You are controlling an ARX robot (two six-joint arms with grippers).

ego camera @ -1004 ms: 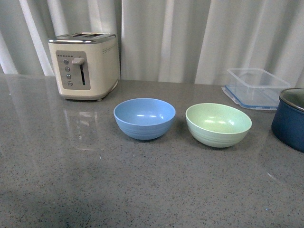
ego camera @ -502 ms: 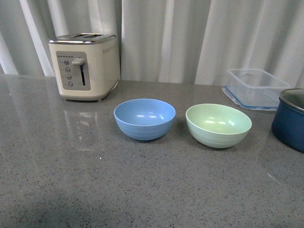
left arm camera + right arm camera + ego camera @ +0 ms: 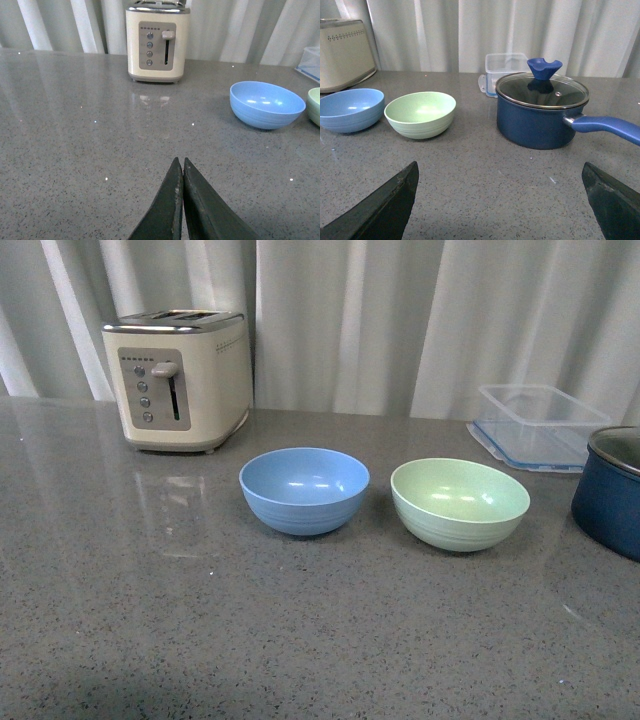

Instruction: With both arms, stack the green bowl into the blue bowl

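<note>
I see a speckled grey counter (image 3: 300, 640) and white curtains (image 3: 400, 320) behind, with the green bowl (image 3: 459, 503) at three o'clock from the blue bowl (image 3: 304, 490). My left gripper (image 3: 179, 162) is pinched together, my right gripper (image 3: 500, 167) spread wide.

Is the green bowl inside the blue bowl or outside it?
Outside. The green bowl stands upright beside the blue bowl, with a gap between them; both are empty.

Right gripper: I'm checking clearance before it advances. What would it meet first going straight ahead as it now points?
Probably the dark blue pot, roughly in line with the open right gripper; the green bowl lies off to the side. Depth is unclear.
</note>
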